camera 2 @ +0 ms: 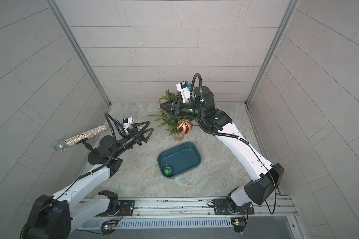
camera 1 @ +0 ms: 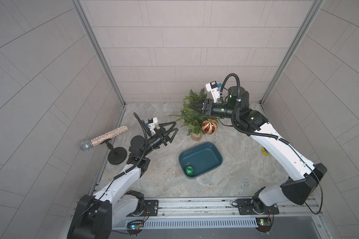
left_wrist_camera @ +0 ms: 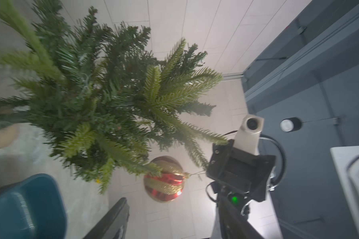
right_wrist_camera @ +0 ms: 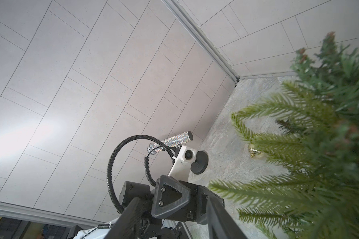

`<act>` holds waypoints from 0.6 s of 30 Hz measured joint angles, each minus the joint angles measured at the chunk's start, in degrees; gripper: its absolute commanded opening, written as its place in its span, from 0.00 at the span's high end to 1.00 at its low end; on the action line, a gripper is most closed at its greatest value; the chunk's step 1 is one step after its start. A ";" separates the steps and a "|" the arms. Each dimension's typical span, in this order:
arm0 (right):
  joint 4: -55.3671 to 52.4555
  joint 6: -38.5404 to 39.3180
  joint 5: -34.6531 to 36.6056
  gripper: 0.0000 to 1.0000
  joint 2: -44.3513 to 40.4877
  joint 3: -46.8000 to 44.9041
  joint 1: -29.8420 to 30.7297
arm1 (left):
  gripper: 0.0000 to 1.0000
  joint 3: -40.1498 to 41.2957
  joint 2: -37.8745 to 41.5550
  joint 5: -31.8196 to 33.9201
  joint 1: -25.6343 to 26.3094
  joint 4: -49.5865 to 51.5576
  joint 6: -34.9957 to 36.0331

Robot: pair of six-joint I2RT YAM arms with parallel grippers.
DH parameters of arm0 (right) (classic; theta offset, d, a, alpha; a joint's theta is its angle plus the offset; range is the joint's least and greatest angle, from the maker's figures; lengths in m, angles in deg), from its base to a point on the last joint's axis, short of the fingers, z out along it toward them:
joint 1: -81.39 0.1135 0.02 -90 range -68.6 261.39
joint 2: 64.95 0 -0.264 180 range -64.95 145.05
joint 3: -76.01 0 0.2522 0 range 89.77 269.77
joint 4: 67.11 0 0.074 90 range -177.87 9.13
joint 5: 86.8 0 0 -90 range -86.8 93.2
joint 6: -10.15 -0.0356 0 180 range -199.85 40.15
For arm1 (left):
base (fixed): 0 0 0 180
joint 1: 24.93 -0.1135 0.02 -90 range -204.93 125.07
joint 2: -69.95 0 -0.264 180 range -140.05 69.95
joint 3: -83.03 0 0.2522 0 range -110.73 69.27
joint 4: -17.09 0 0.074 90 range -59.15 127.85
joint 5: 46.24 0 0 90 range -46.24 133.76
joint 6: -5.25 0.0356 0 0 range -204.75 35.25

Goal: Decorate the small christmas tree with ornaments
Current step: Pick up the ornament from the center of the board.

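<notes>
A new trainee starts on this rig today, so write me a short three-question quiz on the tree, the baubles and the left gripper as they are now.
1. True or false: the green ball lies in the bin.
2. Pick one. The red-and-gold ball is: A in the bin; B hanging on the tree; C resting on the green ball.
3. Fill in: the left gripper is ___ and holds nothing.

Key
1. True.
2. B.
3. open.
</notes>
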State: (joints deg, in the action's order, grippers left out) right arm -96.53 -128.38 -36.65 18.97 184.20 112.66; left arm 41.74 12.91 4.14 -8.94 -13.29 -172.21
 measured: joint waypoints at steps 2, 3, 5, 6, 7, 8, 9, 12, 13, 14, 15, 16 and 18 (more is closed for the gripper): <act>0.00 0.52 -0.07 0.40 -0.57 0.00 -0.31 | 0.18 -1.70 3.48 1.16 -0.61 10.64 5.70; -0.07 0.96 -0.09 0.38 -0.94 -0.04 -0.50 | 0.16 -2.89 4.79 1.99 -1.05 15.39 8.68; -0.57 2.43 0.02 0.35 -2.05 -0.28 -0.94 | 0.10 -7.32 7.19 5.31 -2.10 28.15 16.06; -1.01 3.15 0.24 0.33 -2.73 -0.52 -1.18 | 0.08 -10.03 7.69 7.76 -2.36 34.03 19.76; -1.53 3.93 0.52 0.31 -3.69 -0.98 -1.46 | 0.07 -13.07 7.78 9.86 -2.58 39.74 23.45; -1.97 4.81 0.94 0.31 -4.76 -1.64 -1.86 | 0.07 -16.24 7.48 13.27 -2.84 45.20 27.08; -2.25 5.31 1.36 0.30 -5.84 -2.38 -2.27 | 0.07 -18.45 6.97 14.99 -3.04 48.76 29.66; -3.15 7.23 2.91 0.29 -9.64 -5.38 -4.00 | 0.05 -24.74 3.39 22.36 -3.72 58.60 37.13; -3.72 7.85 3.50 0.29 -10.80 -6.29 -4.52 | 0.05 -26.16 1.53 24.11 -3.78 61.11 39.21; -4.26 8.50 4.37 0.29 -12.04 -7.34 -5.11 | 0.05 -27.30 -0.52 25.88 -3.80 63.25 41.09; -4.68 9.14 5.11 0.29 -13.14 -8.26 -5.64 | 0.05 -27.89 -2.29 27.04 -3.89 64.65 42.38; -5.20 9.68 5.97 0.29 -14.23 -9.20 -6.12 | 0.05 -28.20 -4.57 28.22 -3.98 66.10 43.71; -5.90 10.75 7.21 0.29 -16.17 -11.15 -7.10 | 0.06 -28.26 -8.33 30.21 -3.98 68.74 45.55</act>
State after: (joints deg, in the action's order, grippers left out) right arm -102.43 -117.63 -29.44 2.79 173.05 105.56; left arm 13.48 4.58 34.35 -12.92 55.45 -126.66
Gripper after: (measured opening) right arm 0.710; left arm 0.952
